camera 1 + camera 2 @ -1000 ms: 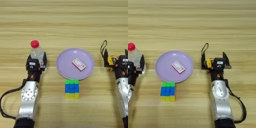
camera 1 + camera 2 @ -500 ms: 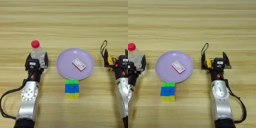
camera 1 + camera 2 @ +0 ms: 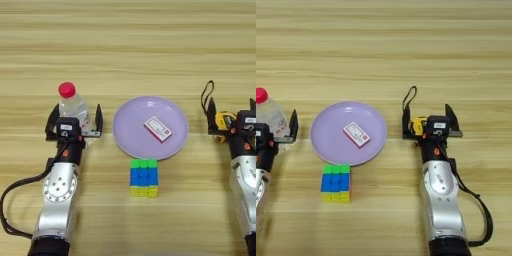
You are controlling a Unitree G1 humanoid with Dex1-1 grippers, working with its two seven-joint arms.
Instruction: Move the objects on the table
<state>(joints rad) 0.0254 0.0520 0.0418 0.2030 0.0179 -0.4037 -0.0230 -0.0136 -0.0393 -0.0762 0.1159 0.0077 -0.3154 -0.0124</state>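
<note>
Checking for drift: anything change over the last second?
The left claw opened wider. Left claw open around the bottle, right claw open around the tape measure; cube, plate and box sit as before.

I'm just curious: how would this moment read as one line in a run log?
left gripper: open around bottle | right gripper: open around tape measure | cube: untouched, near plate
</note>
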